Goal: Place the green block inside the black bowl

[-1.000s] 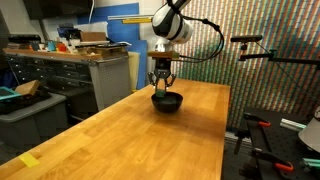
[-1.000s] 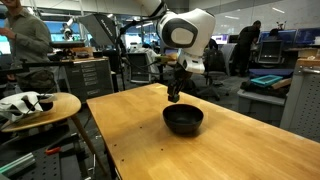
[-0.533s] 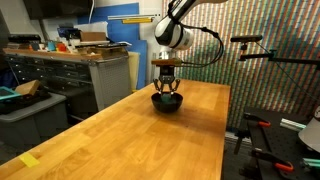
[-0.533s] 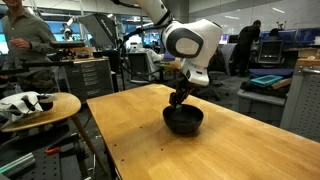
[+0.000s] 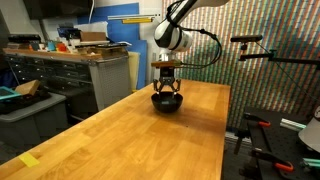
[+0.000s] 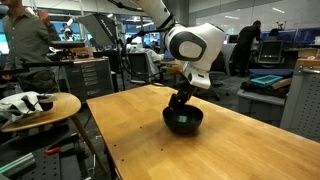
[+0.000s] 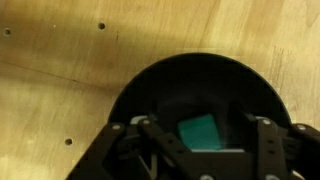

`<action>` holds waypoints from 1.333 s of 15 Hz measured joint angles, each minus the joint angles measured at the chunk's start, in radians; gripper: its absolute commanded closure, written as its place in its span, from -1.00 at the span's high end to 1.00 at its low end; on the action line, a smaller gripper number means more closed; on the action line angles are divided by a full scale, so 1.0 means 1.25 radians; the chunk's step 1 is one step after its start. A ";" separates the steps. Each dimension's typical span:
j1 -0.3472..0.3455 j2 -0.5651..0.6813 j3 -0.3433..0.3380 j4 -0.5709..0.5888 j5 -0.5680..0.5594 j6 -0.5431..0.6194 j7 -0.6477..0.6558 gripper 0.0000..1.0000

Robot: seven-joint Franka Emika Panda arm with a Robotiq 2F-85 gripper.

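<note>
The black bowl (image 5: 167, 103) (image 6: 185, 124) stands on the wooden table. My gripper (image 5: 166, 93) (image 6: 179, 102) points down into it at a slight tilt. In the wrist view the green block (image 7: 199, 131) lies inside the black bowl (image 7: 150, 90), between the two sides of the gripper (image 7: 200, 138). The jaws stand apart, with a dark gap between the block and the right side, so the gripper is open and not pinching the block. In the first exterior view the block is hidden by the bowl's wall and the gripper.
The bowl sits on the wooden table (image 5: 130, 135) (image 6: 230, 145), toward its far end in an exterior view. A grey cabinet (image 5: 75, 75) with clutter stands beside the table. A person (image 6: 25, 35) and a round side table (image 6: 40, 108) are beyond the table's edge.
The gripper has come down into the bowl and its jaws have spread apart, letting go of the green block, which now lies in the bowl.
</note>
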 measured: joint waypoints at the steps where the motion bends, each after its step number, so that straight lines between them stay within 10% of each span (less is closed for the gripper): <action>1: 0.000 -0.005 -0.003 0.000 0.000 -0.001 0.000 1.00; 8: -0.001 -0.134 -0.013 -0.053 -0.031 -0.055 -0.010 1.00; 20: 0.093 -0.425 0.056 -0.033 -0.310 -0.491 -0.110 1.00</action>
